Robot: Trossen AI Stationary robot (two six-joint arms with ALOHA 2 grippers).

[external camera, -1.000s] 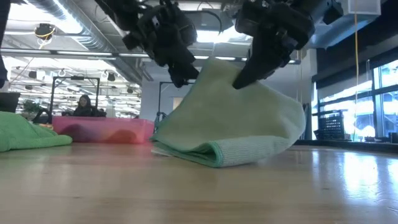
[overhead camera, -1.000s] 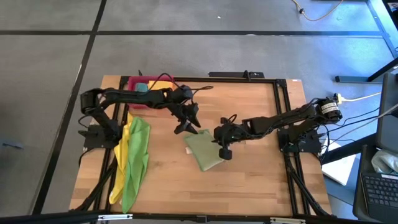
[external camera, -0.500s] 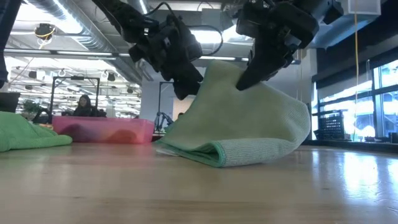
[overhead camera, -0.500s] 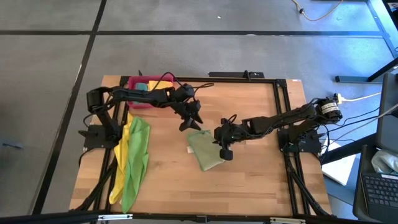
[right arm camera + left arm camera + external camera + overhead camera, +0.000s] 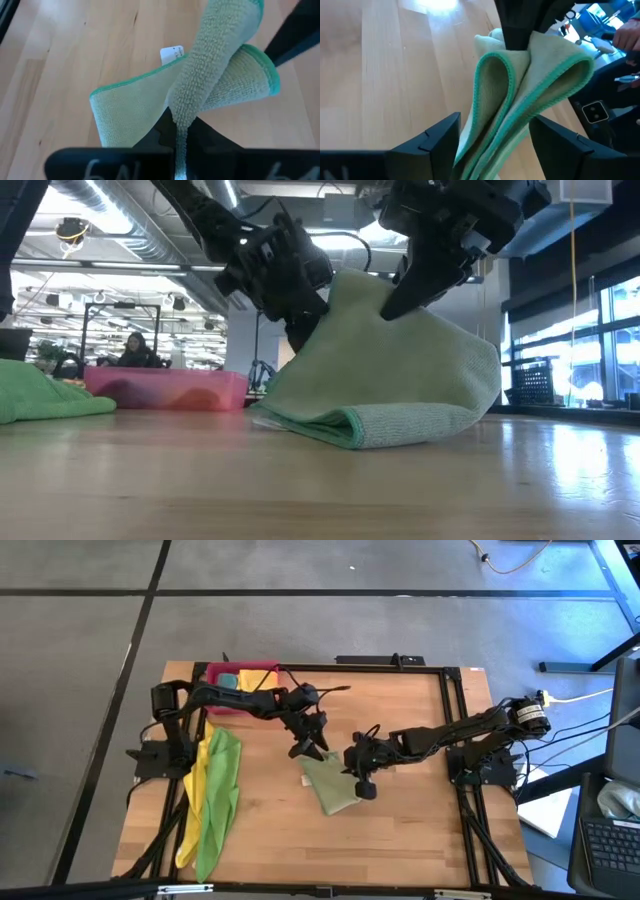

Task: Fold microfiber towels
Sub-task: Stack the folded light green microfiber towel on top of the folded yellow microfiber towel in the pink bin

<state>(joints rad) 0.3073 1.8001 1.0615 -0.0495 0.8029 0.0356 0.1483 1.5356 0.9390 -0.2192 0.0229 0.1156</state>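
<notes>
The pale olive-green towel (image 5: 330, 782) lies near the middle of the table (image 5: 400, 840), partly folded, with its lower layers flat on the wood and one edge lifted up; the right gripper (image 5: 352, 766) is pinched tight on this lifted edge, at about three o'clock from the towel, and in the right wrist view the cloth (image 5: 210, 80) hangs doubled between its dark fingers (image 5: 150, 145); the left gripper (image 5: 305, 743) is at about eleven o'clock from the towel, just beside the raised fold, with its jaws spread wide, and in the left wrist view the green-trimmed layers (image 5: 520, 95) stand between its two fingers (image 5: 432, 142) without being pressed; I cannot tell if they touch the cloth. In the low view the towel (image 5: 400, 380) rises like a tent under both grippers. At nine o'clock on the table lie a yellow towel (image 5: 197, 790) and a bright green towel (image 5: 225, 785), side by side and unfolded; the pink-red tray (image 5: 238, 668) stands at eleven o'clock, with a teal towel (image 5: 230, 681) and another yellow towel (image 5: 250, 676) inside.
</notes>
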